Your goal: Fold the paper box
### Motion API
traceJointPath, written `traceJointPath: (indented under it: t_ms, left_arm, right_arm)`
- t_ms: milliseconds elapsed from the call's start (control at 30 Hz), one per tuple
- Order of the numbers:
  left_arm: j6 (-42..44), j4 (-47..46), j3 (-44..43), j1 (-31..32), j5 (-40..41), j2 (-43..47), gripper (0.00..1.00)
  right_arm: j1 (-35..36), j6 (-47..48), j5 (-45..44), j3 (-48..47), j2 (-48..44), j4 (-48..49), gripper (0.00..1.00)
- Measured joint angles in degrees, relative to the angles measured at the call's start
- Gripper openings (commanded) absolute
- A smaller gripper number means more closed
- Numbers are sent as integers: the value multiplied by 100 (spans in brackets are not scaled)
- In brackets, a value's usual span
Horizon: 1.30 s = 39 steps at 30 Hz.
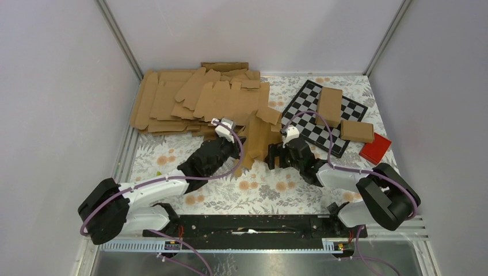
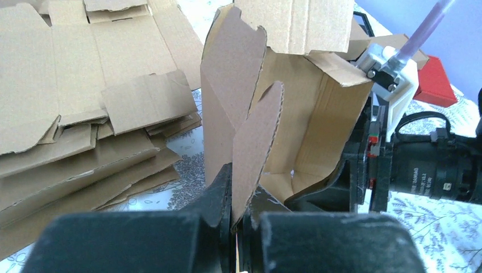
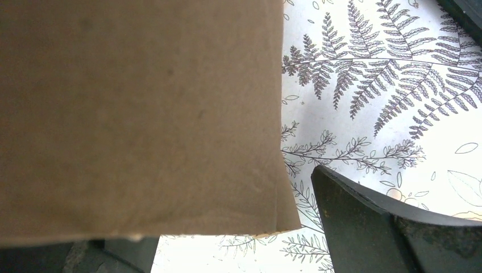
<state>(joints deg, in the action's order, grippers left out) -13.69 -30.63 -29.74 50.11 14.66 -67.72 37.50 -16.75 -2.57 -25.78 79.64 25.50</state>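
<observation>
brown cardboard paper box (image 1: 257, 140) is held upright at centre frame: one flap (image 2: 256, 148) is clamped tight by the left pincer (image 2: 239, 199) as anchor; the right pincer (image 1: 278, 154) is spread wide, gripping nothing.
</observation>
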Motion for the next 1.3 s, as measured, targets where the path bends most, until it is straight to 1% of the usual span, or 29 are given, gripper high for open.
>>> traceJointPath:
  t_ms: [267, 400, 600, 767, 967, 1100, 1300]
  left_arm:
    - [-588, 1113, -597, -111, -168, 63, 0]
    - [-754, 1362, -723, -151, -249, 83, 0]
    - [-800, 1486, -730, -175, -262, 92, 0]
    - [-863, 1478, -730, -175, -264, 94, 0]
    - [-927, 1484, -730, -175, -245, 96, 0]
    - [-957, 1486, -730, -186, -240, 98, 0]
    - [-999, 1486, -730, -186, -232, 101, 0]
  right_arm:
    - [11, 42, -28, 13, -289, -210, 100]
    - [50, 175, 61, 188, -595, -179, 100]
    - [111, 299, 70, 243, -634, -302, 100]
    - [225, 310, 55, 238, -597, -627, 100]
    - [337, 271, -87, -15, -190, -975, 100]
    - [363, 173, -170, -195, -9, -1034, 100]
    - [369, -24, -238, -223, 4, -1021, 100]
